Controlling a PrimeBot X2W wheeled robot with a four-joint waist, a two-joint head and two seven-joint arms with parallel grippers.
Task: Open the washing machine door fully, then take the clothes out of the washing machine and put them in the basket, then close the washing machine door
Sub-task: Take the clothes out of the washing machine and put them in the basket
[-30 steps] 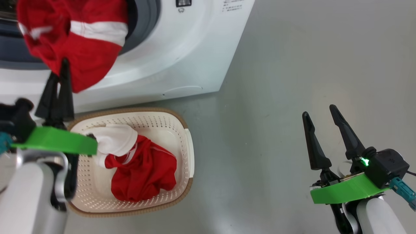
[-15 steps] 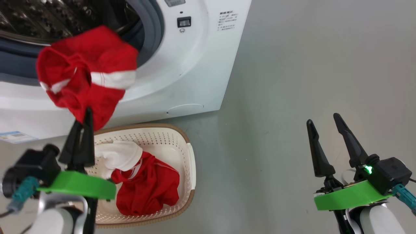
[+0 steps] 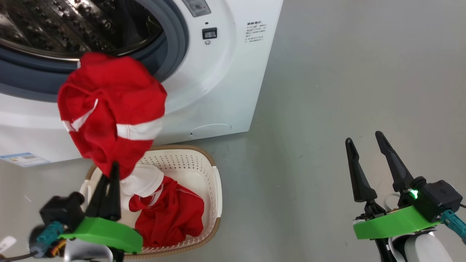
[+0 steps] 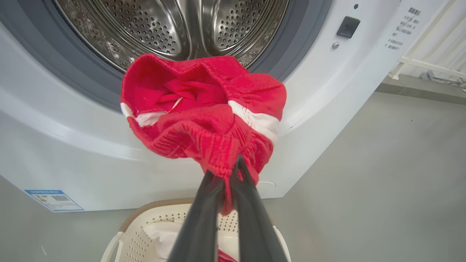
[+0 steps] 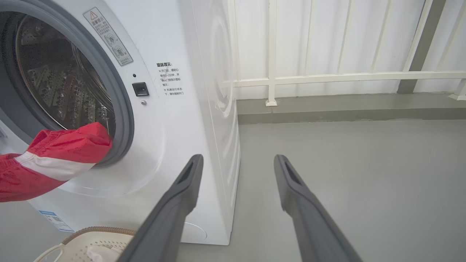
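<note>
A: Left gripper?
B: Near left. Fingers pressed together, pinching the edge of a red garment with white bands. The fabric bunches beyond the tips, in front of the washer opening's lower lip. Can't tell if it touches the seal.
A: Right gripper?
B: Near right. Fingers spread wide, empty, over bare floor, well apart from the basket.
A: Basket?
B: On the floor just in front of the washer, left side. A second red garment with a white sleeve lies inside.
A: Far end?
B: Steel drum in view, grey seal around it. Blue label at the washer's lower left.
</note>
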